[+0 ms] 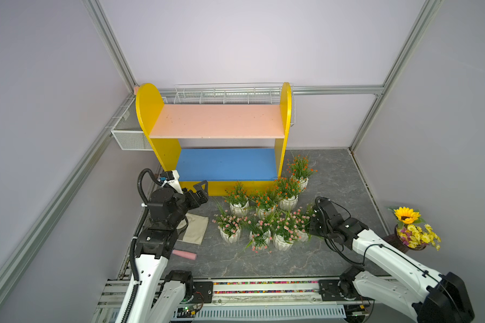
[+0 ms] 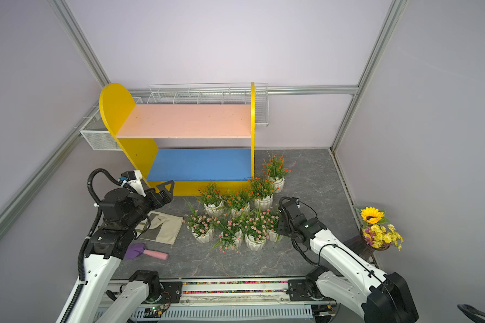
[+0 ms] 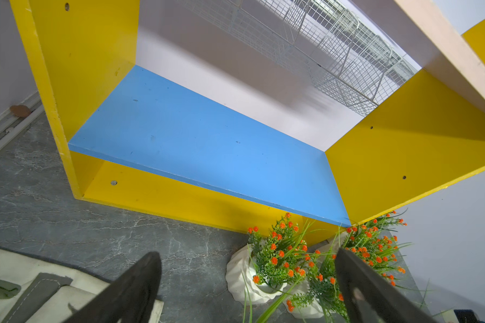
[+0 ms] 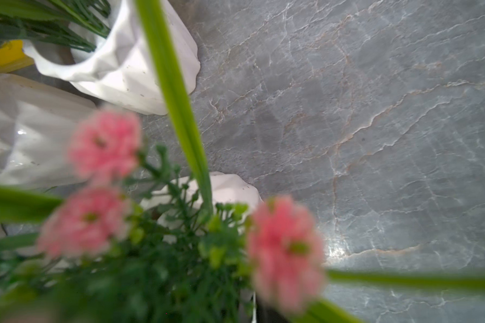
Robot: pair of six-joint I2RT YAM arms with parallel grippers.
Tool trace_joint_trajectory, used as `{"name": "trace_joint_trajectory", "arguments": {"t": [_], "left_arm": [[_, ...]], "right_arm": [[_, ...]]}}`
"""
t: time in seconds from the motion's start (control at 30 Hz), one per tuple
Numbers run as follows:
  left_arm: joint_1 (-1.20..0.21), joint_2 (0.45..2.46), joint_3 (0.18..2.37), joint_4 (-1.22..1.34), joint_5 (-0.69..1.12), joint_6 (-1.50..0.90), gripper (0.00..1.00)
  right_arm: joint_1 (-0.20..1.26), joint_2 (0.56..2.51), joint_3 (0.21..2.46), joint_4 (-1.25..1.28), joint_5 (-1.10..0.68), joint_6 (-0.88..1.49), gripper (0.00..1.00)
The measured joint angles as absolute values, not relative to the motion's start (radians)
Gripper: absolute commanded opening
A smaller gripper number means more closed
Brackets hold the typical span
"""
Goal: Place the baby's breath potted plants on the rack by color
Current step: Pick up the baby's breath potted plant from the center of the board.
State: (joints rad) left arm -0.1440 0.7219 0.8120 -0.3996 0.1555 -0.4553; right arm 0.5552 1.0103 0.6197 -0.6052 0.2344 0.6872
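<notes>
The yellow rack (image 1: 151,112) stands at the back with a pink upper board (image 1: 219,120) and a blue lower board (image 1: 227,165), both bare. In front of it, on the grey floor, white pots hold several orange-red baby's breath plants (image 1: 287,190) and several pink ones (image 1: 259,229). My right gripper (image 1: 310,227) reaches down into the rightmost pink plant (image 1: 303,221), shut on its sprigs. Blurred pink blossoms (image 4: 286,251) hide its jaws in the right wrist view. My left gripper (image 3: 247,253) hangs open near the rack's front left corner, beside an orange plant (image 3: 277,257), holding nothing.
A beige cloth bag (image 1: 195,228) and a purple trowel with a pink handle (image 2: 149,253) lie under the left arm. A sunflower bouquet (image 1: 412,229) stands at the right wall. White wire baskets (image 1: 227,95) hang behind and left of the rack.
</notes>
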Motion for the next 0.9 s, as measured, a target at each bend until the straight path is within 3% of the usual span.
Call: {"name": "trace_joint_trajectory", "arguments": {"t": [0.5, 0.9], "left_arm": [[-0.214, 0.723, 0.804, -0.329, 0.233, -0.441, 0.99], [-0.579, 0.811, 0.81, -0.287, 0.108, -0.308, 1.0]], "right_arm": [[0.403, 0.936, 0.75, -0.819, 0.194, 0.558, 0.07], [0.311, 0.955, 0.996, -0.947, 0.169, 0.424, 0.07]]}}
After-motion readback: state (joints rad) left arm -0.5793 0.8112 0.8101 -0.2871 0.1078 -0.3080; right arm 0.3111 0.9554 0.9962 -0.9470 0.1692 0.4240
